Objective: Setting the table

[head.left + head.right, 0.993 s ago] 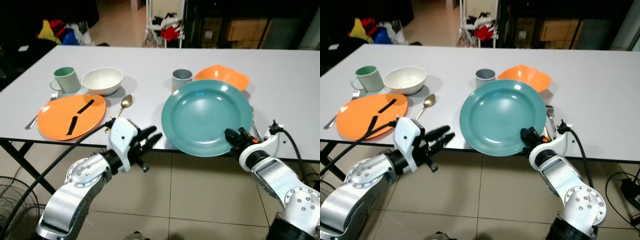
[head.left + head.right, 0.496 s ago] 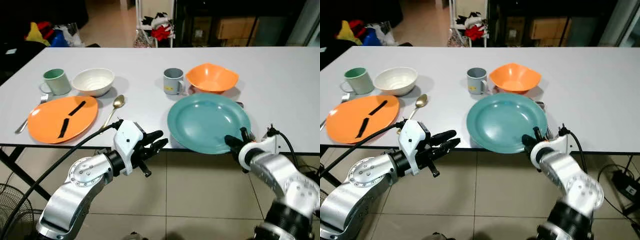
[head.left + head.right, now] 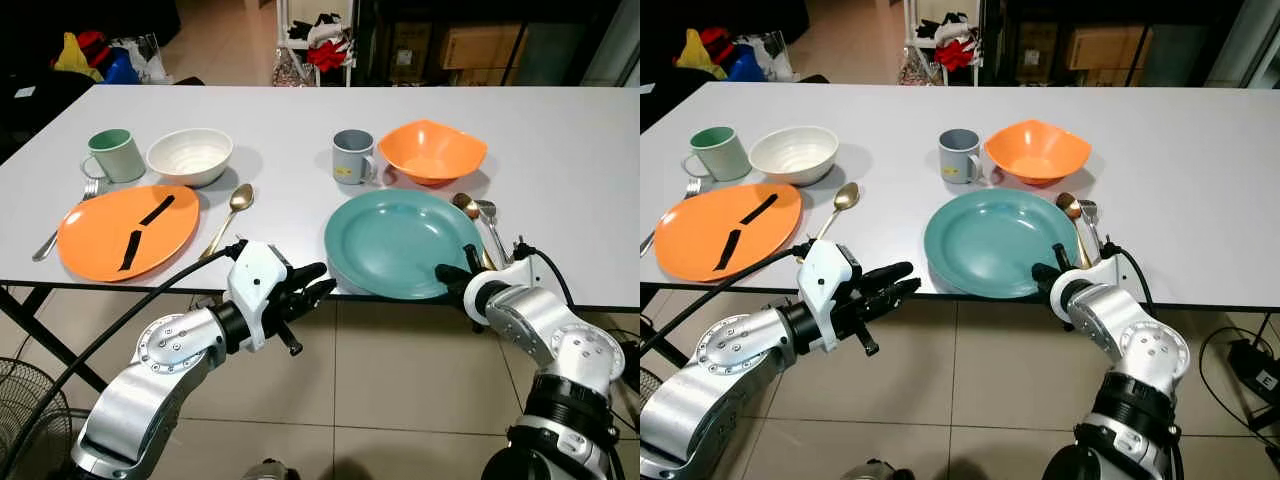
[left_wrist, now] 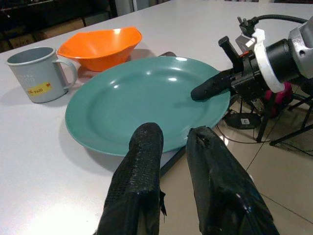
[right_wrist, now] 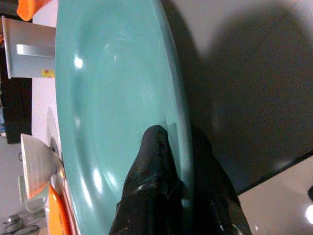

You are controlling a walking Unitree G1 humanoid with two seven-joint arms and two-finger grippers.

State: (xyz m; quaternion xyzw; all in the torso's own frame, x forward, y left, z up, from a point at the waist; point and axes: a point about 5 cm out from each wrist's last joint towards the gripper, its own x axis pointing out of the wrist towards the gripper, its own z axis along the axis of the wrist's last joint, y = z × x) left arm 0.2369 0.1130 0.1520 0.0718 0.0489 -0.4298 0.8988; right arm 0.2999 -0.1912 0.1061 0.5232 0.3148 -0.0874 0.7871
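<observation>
On table edge, teal plate (image 3: 400,243) now flat, no longer tilted.

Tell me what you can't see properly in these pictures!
- Fork: left eye view, its tines sit hidden behind the green mug and orange plate.
- Grey mug label: left wrist view, the writing is too small to read.
- Teal plate: right wrist view, the right pincer clamps its rim and covers that part; the plate's ends are cut off by the picture edges.
</observation>
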